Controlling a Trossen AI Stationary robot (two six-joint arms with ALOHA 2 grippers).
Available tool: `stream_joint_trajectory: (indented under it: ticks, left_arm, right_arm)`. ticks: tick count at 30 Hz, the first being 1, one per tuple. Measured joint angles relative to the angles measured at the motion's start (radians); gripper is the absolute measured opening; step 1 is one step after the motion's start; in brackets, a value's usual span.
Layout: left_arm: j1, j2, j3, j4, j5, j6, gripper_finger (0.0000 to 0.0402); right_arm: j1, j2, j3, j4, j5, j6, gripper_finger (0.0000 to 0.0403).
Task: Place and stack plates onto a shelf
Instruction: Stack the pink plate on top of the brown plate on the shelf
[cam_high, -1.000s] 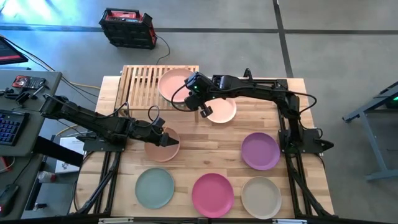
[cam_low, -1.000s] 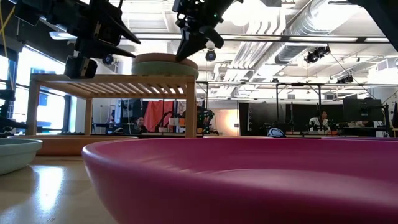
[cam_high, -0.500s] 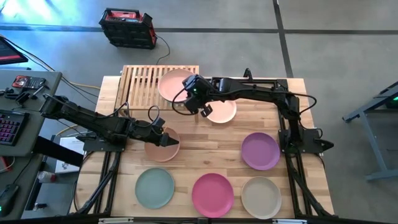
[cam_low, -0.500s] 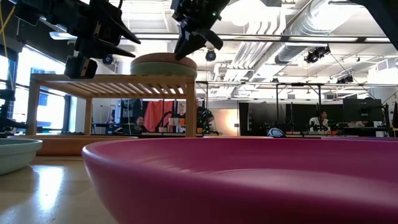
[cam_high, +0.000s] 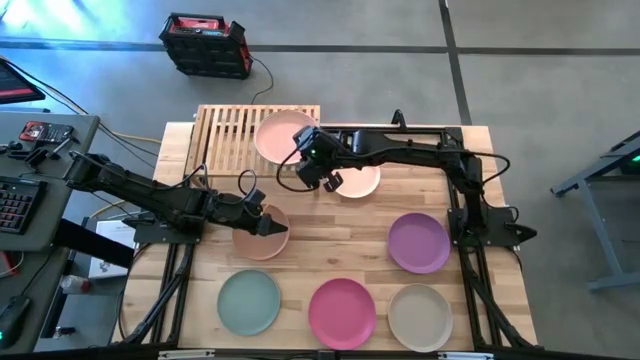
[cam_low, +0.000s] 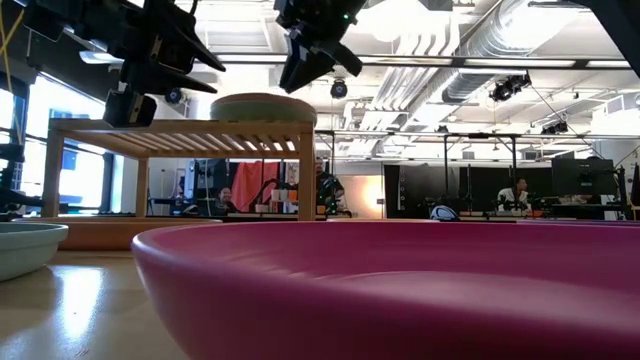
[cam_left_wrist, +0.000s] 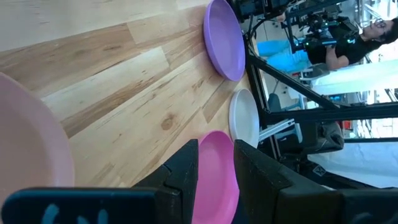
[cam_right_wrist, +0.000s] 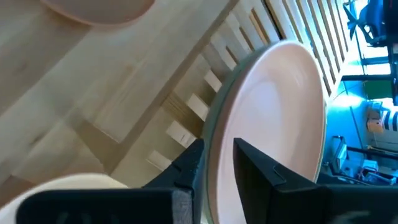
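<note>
The right pincer (cam_high: 322, 176) had just let go: a second earlier it was clamped on the rim of the pink plate (cam_high: 281, 136), and now its fingers stood parted and lifted clear, just off the plate's near edge. The plate sat on a stack on the shelf (cam_high: 226, 133), so that placement looked done. The left pincer (cam_high: 268, 226) hovered open over the tan plate (cam_high: 258, 240) on the bench (cam_high: 330, 232), likely the next one to go up.
</note>
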Motion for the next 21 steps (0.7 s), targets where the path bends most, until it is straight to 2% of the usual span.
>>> stream_joint_trajectory:
  ticks: [9,15,21]
  left_arm:
    - [-0.001,0.000,0.000,0.009,0.004,-0.016,0.0090]
    - [-0.016,0.000,0.000,0.039,0.004,-0.017,0.0090]
    - [-0.024,0.001,0.000,0.092,0.003,-0.012,0.0090]
  right_arm:
    - [0.027,-0.087,0.000,-0.018,0.020,0.102,0.0067]
    - [0.024,-0.166,0.000,-0.085,-0.049,0.303,0.0067]
    - [0.027,-0.224,0.000,-0.187,-0.056,0.522,0.0067]
